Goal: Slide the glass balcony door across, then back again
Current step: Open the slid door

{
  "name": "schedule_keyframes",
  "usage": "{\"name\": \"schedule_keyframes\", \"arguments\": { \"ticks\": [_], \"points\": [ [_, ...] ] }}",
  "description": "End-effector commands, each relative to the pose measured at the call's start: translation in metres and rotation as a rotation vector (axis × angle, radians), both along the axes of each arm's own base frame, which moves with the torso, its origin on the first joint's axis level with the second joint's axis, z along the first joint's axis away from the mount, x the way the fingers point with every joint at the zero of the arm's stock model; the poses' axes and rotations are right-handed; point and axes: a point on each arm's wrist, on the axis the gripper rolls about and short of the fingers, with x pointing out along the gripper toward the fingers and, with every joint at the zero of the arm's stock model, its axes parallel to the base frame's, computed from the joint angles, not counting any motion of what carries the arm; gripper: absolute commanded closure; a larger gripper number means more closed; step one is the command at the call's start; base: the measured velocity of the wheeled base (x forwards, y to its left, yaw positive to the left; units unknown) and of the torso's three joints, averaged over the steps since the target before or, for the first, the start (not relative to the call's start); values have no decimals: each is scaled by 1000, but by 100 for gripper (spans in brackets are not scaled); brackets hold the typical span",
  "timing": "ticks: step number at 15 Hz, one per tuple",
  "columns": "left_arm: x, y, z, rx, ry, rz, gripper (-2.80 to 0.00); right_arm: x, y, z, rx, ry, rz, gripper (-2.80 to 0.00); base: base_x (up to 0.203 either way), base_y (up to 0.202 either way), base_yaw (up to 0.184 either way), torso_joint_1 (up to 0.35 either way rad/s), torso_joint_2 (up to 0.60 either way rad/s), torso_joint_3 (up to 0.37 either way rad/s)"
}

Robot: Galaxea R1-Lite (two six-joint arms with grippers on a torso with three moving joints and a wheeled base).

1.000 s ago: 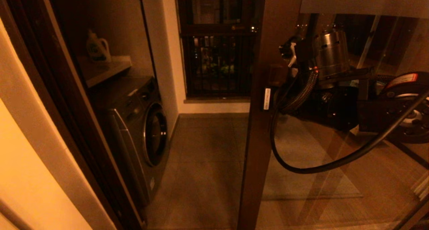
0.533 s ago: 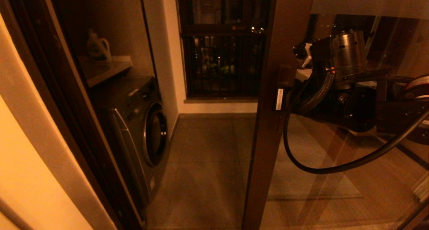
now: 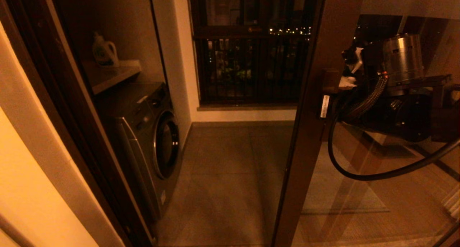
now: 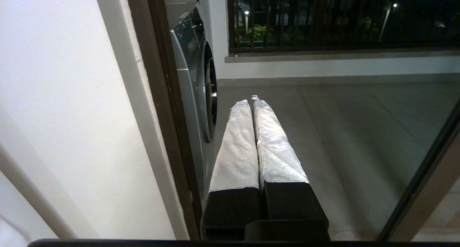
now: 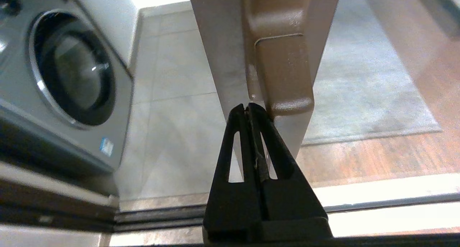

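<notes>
The glass balcony door (image 3: 305, 132) is a clear panel in a brown wooden frame, with a pale frosted band (image 3: 409, 0) along its top. Its stile stands right of the middle in the head view, and the doorway to its left is open. The blocky wooden pull handle (image 3: 330, 79) sits on the stile. My right gripper (image 5: 247, 106) is shut, empty, its tips pressed against the stile (image 5: 219, 42) right beside the handle (image 5: 284, 71). The right arm (image 3: 399, 60) reaches in from the right. My left gripper (image 4: 250, 101), wrapped in white, is shut and held low by the left jamb.
A grey washing machine (image 3: 151, 132) stands at the left inside the balcony, with a detergent bottle (image 3: 104, 53) on the shelf above. The dark window with railing bars (image 3: 251, 60) fills the back. The fixed jamb (image 3: 54, 96) borders the left. The floor track (image 5: 161, 214) runs below.
The door stile and handle have slid to the right, widening the doorway, and my right arm has moved right with them. More of the barred window shows.
</notes>
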Motion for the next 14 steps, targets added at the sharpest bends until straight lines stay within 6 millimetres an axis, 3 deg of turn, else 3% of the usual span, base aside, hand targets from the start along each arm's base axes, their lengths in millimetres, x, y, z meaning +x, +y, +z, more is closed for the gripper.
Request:
{"name": "schedule_keyframes", "arguments": {
  "ticks": [1,7,14],
  "points": [
    [3,0,-11,0,40,0,0,-5,-8,5,12,-16,-10,0,0,0,0,0,0,0],
    [3,0,-11,0,40,0,0,-14,-30,5,9,-16,-67,0,0,0,0,0,0,0],
    [3,0,-11,0,40,1,0,-10,-61,-6,-4,19,-178,0,0,0,0,0,0,0]
  ]
}}
